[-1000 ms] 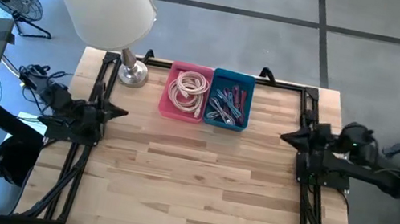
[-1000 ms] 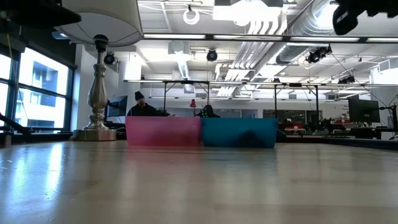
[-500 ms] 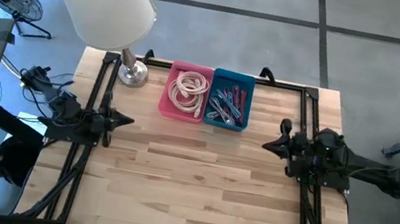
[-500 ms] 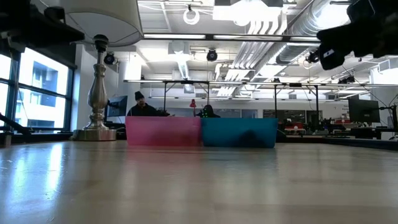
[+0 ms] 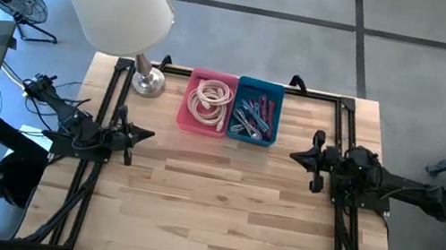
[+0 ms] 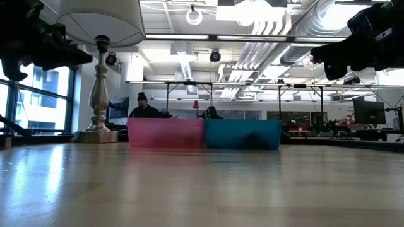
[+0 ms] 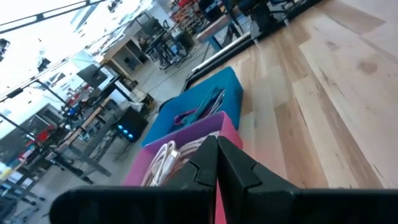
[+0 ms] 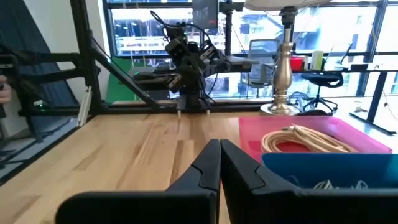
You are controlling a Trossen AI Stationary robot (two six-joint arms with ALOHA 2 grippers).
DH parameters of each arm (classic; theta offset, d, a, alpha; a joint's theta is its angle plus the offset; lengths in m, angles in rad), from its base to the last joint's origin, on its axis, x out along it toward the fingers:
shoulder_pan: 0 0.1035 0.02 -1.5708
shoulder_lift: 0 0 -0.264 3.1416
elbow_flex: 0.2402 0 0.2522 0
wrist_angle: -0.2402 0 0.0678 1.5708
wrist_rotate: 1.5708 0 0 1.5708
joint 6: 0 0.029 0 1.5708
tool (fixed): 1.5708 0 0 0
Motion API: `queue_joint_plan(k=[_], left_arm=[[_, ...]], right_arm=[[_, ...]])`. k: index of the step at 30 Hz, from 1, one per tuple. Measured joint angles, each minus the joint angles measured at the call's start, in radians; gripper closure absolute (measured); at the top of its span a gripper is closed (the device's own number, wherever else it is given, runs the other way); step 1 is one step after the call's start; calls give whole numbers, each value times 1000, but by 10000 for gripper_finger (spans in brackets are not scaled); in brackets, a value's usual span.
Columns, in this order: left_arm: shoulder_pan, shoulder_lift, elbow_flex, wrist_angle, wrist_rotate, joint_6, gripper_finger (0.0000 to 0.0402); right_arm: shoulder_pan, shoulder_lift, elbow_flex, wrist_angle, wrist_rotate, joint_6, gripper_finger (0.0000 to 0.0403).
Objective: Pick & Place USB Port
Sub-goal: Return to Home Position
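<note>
Cables (image 5: 212,98) lie in the pink bin (image 5: 183,105) and blue bin (image 5: 277,120), so sorting looks done. The left arm (image 5: 86,131) and right arm (image 5: 377,178), jaws closed and empty, need only settle home.

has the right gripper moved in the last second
Yes. In the high view the right gripper has slid inward from the right edge of the wooden table, ending nearer the blue plastic bin.

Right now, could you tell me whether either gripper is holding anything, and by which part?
Nothing is held: left gripper and right gripper are shut, empty.
</note>
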Motion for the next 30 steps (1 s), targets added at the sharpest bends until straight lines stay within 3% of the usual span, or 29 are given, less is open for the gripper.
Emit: queue_joint_plan(k=[8, 21, 30], left_arm=[[0, 0, -17, 10, 6, 8, 401], [0, -23, -19, 7, 174, 132, 401], [1, -36, -20, 8, 192, 158, 401]], right_arm=[[0, 0, 0, -28, 27, -12, 403], [0, 0, 0, -49, 63, -14, 403], [0, 0, 0, -49, 63, -14, 403]])
